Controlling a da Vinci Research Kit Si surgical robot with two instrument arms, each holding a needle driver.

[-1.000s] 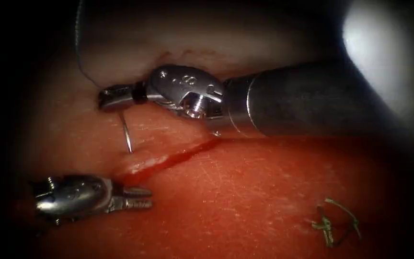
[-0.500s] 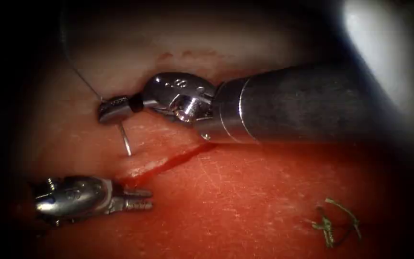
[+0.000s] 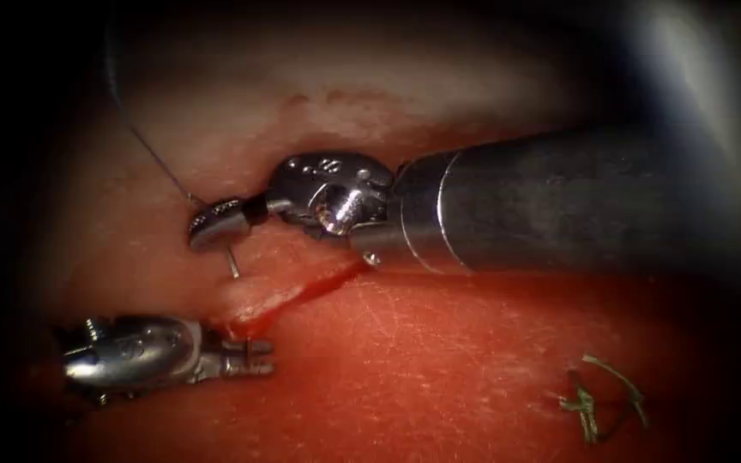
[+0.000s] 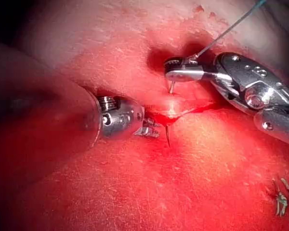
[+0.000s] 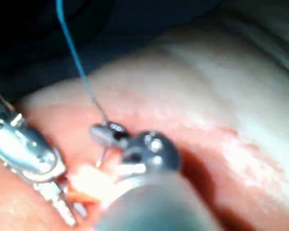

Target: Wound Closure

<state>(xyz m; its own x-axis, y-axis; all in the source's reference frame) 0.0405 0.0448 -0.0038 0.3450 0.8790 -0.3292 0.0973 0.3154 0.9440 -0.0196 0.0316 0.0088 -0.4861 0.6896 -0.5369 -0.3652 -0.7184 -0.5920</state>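
Glistening pink tissue [image 3: 439, 360] with slit cut [image 3: 289, 296], curved steel needle [image 3: 232, 263] piercing it, right tool [image 3: 219, 225] pinching its thread end, thin thread [image 3: 152, 154] trailing above, left tool [image 3: 246, 357] just below cut, jaws slightly parted, empty.

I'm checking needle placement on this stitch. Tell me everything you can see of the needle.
The needle is a thin, curved piece of bare, shiny metal. The right tool holds it with shut jaws near its swaged end, where the thread leaves it. From the jaws a short stretch of shaft runs down into the tissue at the far lip of the cut. In the left wrist view its point stands out of the near lip, just beside the left tool, which is not holding it.
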